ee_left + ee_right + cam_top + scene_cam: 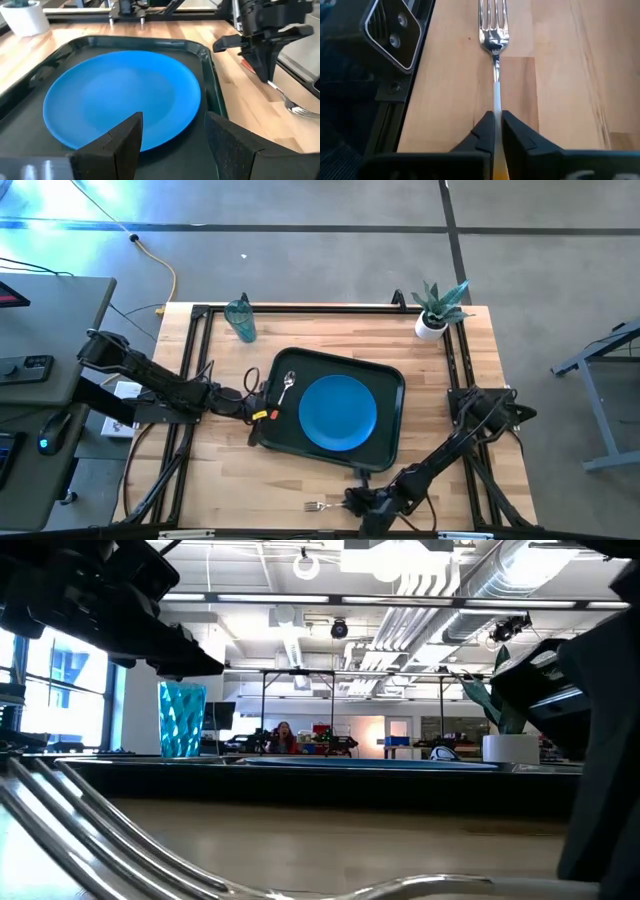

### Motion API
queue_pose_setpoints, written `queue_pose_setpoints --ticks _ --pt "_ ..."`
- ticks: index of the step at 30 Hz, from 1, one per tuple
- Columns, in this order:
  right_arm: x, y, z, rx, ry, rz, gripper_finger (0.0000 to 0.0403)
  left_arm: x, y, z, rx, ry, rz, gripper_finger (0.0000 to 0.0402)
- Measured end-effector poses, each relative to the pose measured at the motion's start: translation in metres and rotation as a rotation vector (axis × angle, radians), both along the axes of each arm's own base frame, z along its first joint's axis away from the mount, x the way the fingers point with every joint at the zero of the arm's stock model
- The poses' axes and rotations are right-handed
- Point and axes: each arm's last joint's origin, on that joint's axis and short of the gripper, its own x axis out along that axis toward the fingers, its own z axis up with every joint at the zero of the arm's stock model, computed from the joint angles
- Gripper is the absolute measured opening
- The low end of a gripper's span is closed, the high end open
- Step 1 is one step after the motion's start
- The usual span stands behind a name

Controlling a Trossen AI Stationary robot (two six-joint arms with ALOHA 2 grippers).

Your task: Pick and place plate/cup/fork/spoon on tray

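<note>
The dark tray (385, 385) lies mid-table with the blue plate (338, 412) flat in it and the orange-handled spoon (286, 387) lying in its left part. The teal cup (240, 320) stands upright on the wood at the far left; it also shows in the low view (182, 718). The fork (318, 506) lies near the table's near edge, tines toward the left. My right gripper (356, 502) is shut on the fork. My left gripper (262, 406) is open and empty at the tray's left rim, pointing at the plate (122, 102). My right gripper pinches the fork's thin handle (495, 107) between its two fingers, where the silver neck meets the orange part. The fingers come low from the table's right and lie along the fork. The tines (493, 20) point away from the fingers, close on the wood.
A white pot with a green plant (432, 320) stands at the far right corner. Black frame rails run along the table's left, right and far sides (455, 360). Bare wood shows between the tray's near rim and the fork (300, 475).
</note>
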Motion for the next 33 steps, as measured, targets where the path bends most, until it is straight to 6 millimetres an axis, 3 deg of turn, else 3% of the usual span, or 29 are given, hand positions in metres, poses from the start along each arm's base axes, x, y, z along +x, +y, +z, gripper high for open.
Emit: queue_pose_setpoints --ticks 5,9,12,15,18,23,28,33 --pt "0.002 -0.003 0.003 0.006 0.001 -0.005 0.0008 0.000 0.000 -0.001 -0.031 0.009 0.017 0.0202" --pt "0.000 -0.002 0.016 -0.040 -0.073 -0.007 0.0006 0.000 0.000 -0.001 -0.050 0.005 0.023 0.0202" --pt "-0.002 -0.006 0.032 -0.113 -0.151 -0.058 0.0003 0.001 0.000 0.001 -0.090 -0.009 0.033 0.0202" --pt "-0.005 -0.005 0.061 -0.172 -0.294 -0.148 0.0003 0.002 -0.001 0.004 -0.113 -0.031 0.034 0.0202" --pt "-0.009 -0.009 0.069 -0.303 -0.386 -0.252 0.0002 0.002 -0.003 0.007 -0.123 -0.063 0.022 0.0202" --pt "-0.001 -0.027 0.077 -0.423 -0.539 -0.533 0.0002 0.003 -0.005 0.014 -0.141 -0.137 0.044 0.0202" --pt "0.009 -0.044 0.078 -0.515 -0.577 -0.647 0.0001 0.008 0.001 0.023 -0.168 -0.211 0.202 0.0202" --pt "0.025 -0.070 0.081 -0.663 -0.595 -0.767 0.0001 0.021 0.001 0.044 -0.134 -0.280 0.199 0.0202"
